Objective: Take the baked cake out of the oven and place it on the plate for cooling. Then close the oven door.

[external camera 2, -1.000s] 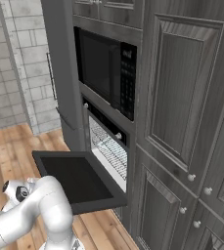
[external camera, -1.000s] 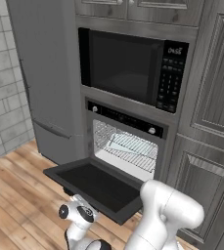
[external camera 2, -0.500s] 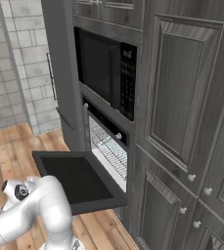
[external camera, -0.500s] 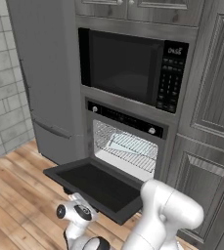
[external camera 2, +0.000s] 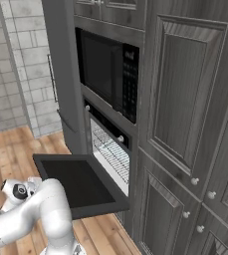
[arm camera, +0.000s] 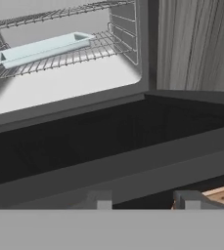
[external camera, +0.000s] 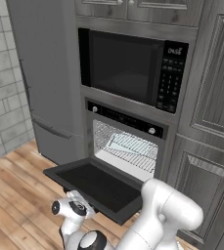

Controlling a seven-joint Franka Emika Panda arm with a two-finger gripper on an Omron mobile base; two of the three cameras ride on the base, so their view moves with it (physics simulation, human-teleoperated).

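Hand view: you look over the door (arm camera: 108,146) into the oven (arm camera: 59,83); a pale tray (arm camera: 40,49) sits on the rack (arm camera: 99,51) toward its back left corner.
Cake: you cannot see it; it may lie in the tray, hidden by the tray's wall.
Plate: you have no sight of it from here.
Door: dropped flat, its front edge just beyond the fingertips (arm camera: 100,200).
Gripper (arm camera: 143,201): the two tips stand well apart, with nothing between them. From the left base view it (external camera: 74,207) hangs low, off the middle of the door's front edge.
Risk, door: you are below or level with the door's edge, I judge; reaching straight in would strike the edge or push the door up.
Risk, rack: coming in too high could snag the upper rack wires.
Risk, tray: a blind grasp may catch the tray wall and drag the tray off the rack's front edge.
Risk, target: the cake is unseen; check before you commit.
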